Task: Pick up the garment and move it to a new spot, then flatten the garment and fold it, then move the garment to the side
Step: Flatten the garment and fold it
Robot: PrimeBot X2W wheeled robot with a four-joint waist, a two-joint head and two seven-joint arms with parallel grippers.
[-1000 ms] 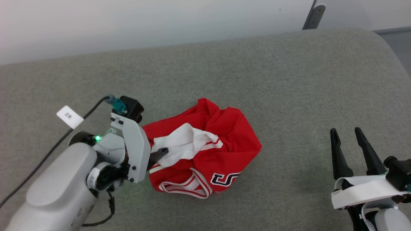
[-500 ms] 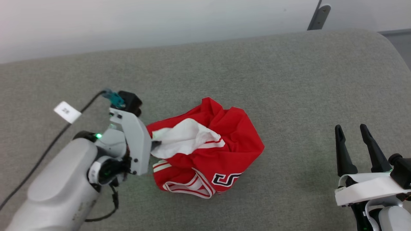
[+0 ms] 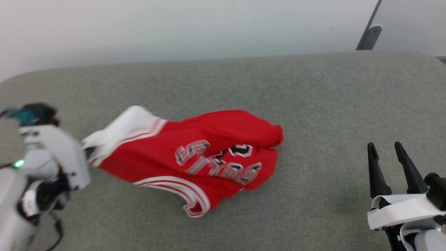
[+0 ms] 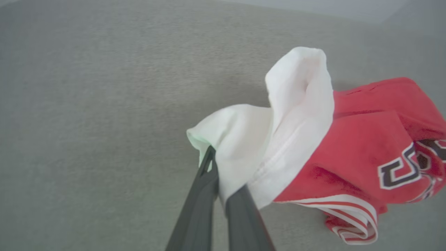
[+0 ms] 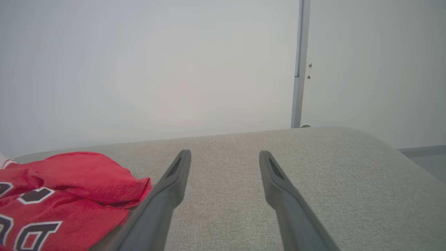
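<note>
Left arm's fingers (image 4: 215, 179) had yanked further left than a second ago, and the balled-up red jersey shirt with white sleeves and black lettering (image 3: 209, 146) got dragged out into a long strip on the grey fabric-topped desk (image 3: 313, 87). They were pinched shut on the white sleeve edge, so the shirt trailed away toward the robot's right, long axis running left-right. Right arm's fingers (image 3: 385, 148) stood spread and empty, clear of the loose red end. I'd guess they're nearer for grabbing it.

Head overhead, wrists low, garment (image 3: 216, 129) shared
</note>
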